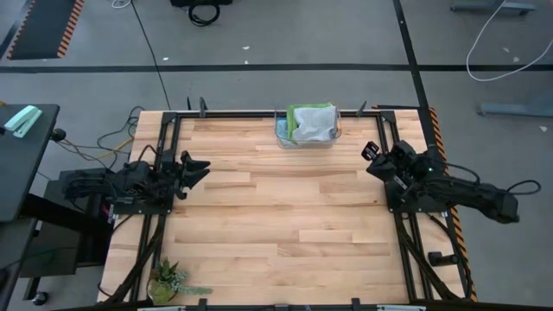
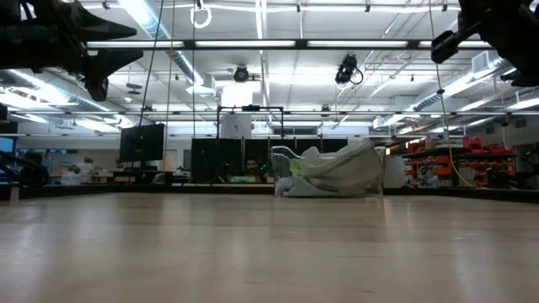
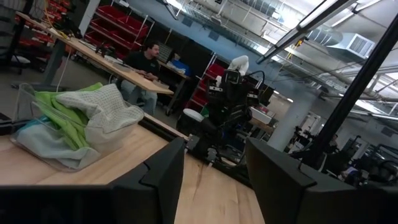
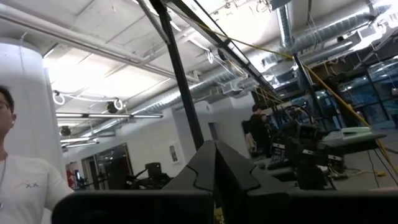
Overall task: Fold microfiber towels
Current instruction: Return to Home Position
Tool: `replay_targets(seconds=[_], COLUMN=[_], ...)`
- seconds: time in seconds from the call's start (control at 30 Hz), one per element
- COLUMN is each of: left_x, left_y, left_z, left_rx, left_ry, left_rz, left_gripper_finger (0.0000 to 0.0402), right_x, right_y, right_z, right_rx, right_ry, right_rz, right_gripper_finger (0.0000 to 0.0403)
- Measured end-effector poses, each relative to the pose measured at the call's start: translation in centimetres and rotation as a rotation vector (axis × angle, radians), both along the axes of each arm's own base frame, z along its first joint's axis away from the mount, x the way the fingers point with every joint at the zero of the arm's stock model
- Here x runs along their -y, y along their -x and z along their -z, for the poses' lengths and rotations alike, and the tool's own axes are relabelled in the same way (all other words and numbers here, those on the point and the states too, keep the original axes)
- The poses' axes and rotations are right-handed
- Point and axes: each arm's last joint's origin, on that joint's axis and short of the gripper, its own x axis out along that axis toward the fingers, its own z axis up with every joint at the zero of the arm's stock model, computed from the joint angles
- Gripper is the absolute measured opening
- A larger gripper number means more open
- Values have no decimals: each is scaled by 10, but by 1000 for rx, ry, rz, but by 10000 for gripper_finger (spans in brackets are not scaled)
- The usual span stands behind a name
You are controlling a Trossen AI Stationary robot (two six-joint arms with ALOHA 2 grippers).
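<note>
High view: grey towel (image 1: 317, 125) tops the green towel (image 1: 299, 112) in the clear bin (image 1: 281, 136) at 12 o'clock, so folding looks done. At 9 o'clock the left gripper (image 1: 200, 168) idles open and empty; right gripper (image 1: 371, 155) at 3 o'clock is closed on nothing.

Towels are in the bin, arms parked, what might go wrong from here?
The light grey microfiber towel is heaped above the rim of the clear plastic bin, so it may slump off or unfold. The bright green microfiber towel under it bulges at one side. The left end effector and right end effector, parked at the table's sides, couldn't catch either.
</note>
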Motion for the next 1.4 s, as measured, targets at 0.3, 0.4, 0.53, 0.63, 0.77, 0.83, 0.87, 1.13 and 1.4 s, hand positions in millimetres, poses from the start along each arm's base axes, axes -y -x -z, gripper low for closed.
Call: replay_targets(seconds=[0.3,0.4,0.53,0.63,0.77,0.83,0.87,1.13,1.4], left_x=[0,0,0,0,0,0,0,0,0], left_y=[0,0,0,-1,-1,0,0,0,0], left_z=[0,0,1,2,2,2,2,2,0], left_rx=[0,0,-10,-15,-3,-1,-1,4,16], left_ry=[0,0,7,38,79,80,81,95,47], left_rz=[0,0,2,9,17,17,17,23,14], left_gripper_finger=[181,183,181,178,177,179,180,177,180], right_x=[7,10,15,17,18,18,18,8,-1], right_y=[4,5,6,6,6,6,6,22,30], right_z=[1,3,5,5,5,5,4,-22,-23], right_rx=[-51,-75,-95,-89,-85,-81,-78,264,332], right_ry=[55,86,76,57,29,42,45,223,291], right_rz=[1,15,58,98,113,121,123,275,179], right_gripper_finger=[16,16,16,16,16,16,16,16,16])
